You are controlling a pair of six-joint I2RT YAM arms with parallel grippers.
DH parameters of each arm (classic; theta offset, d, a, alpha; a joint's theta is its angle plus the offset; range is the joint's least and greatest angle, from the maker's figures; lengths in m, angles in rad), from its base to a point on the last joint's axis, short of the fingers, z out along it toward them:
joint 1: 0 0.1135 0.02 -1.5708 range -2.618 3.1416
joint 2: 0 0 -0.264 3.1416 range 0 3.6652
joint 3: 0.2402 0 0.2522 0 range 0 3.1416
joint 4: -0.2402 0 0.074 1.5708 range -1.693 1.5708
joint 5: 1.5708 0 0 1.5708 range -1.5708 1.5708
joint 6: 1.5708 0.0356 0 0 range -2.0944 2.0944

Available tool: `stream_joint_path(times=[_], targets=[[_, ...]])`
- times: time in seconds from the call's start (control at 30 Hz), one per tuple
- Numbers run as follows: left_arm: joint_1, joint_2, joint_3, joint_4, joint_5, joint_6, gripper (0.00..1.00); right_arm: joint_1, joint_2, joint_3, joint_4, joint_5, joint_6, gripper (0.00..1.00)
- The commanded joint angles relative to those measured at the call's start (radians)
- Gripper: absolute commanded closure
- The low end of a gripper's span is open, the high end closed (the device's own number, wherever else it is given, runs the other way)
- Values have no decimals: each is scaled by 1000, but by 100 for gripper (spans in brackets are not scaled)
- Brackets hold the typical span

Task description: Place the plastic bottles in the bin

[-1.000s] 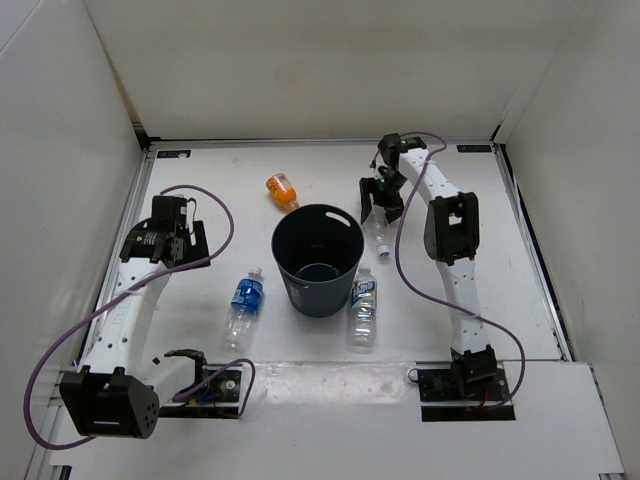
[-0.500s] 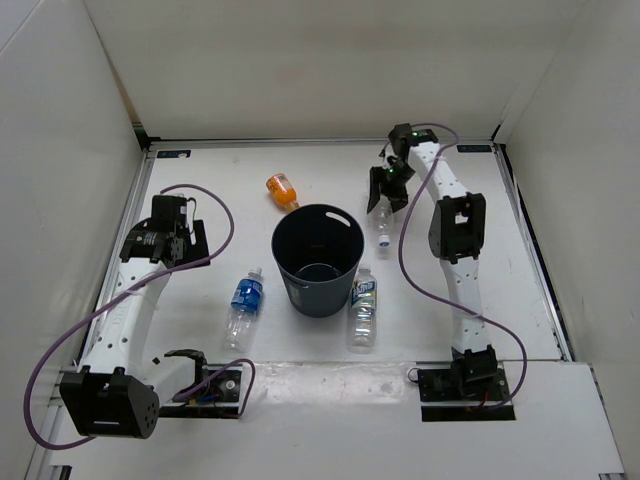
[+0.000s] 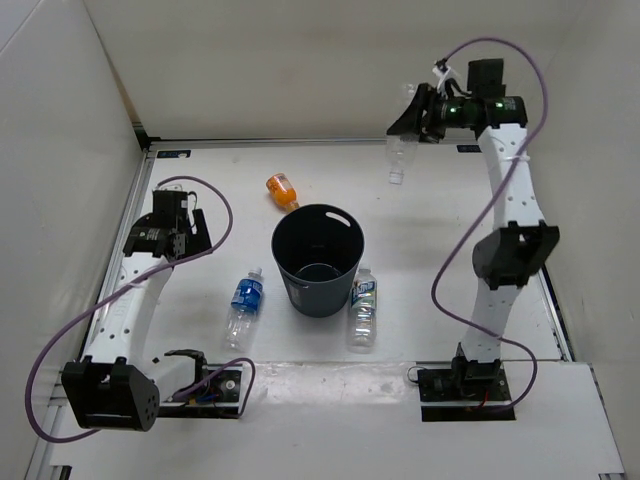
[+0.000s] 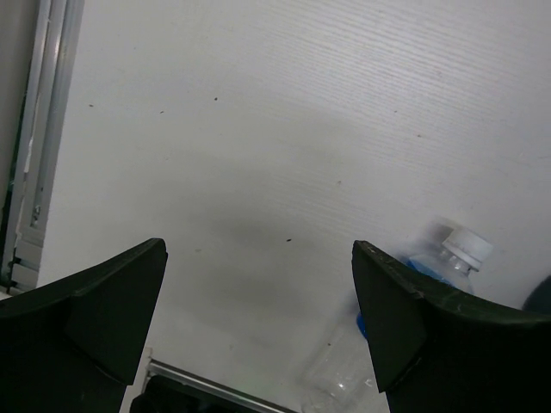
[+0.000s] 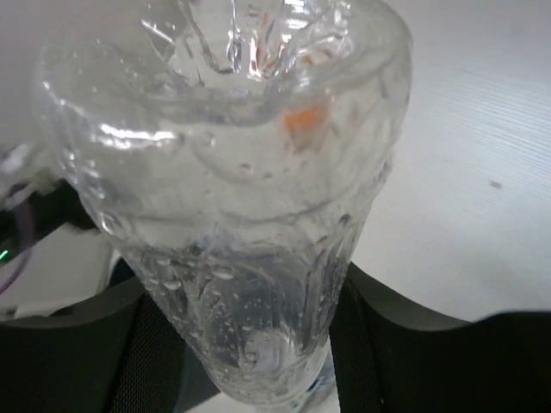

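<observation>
Our right pincer pinches the clear bottle above the table's far edge; our left pincer is spread wide.

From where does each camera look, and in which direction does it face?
Top external: above and behind the arms, looking down on the table, bin and both arms.
Left wrist: on the left arm, facing the table; its open left hand frames the view.
Right wrist: on the raised right arm; the clear bottle in the right hand fills it.
Shared: top and left wrist both show the blue-labelled bottle.
</observation>
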Motion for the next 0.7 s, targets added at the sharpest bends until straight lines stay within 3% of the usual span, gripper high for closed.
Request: stream_joint_path(times=[0.0, 0.03, 0.13, 0.23, 0.57, 0.6, 0.63, 0.67], targets=[[-3, 7, 4, 75, 51, -48, 1, 4, -135, -111, 254, -280, 120, 100], [-4, 8, 3, 89, 57, -53, 1, 23, -174, -189, 298, -305, 134, 100], [-4, 25, 0, 101, 100, -98, 1, 97, -239, -214, 361, -369, 101, 100], [-3, 41, 1, 99, 133, -135, 1, 168, -253, -147, 163, -359, -98, 100], [-6, 31, 17, -5, 199, -91, 1, 422, -268, -185, -64, -259, -421, 100], [-4, 31, 12, -13, 206, -90, 1, 442, -264, -189, -68, -253, -423, 91], [-4, 28, -2, -14, 211, -90, 1, 462, -262, -189, -70, -247, -426, 20], [-4, 24, -5, -14, 232, -90, 1, 470, -258, -183, -76, -230, -438, 10]])
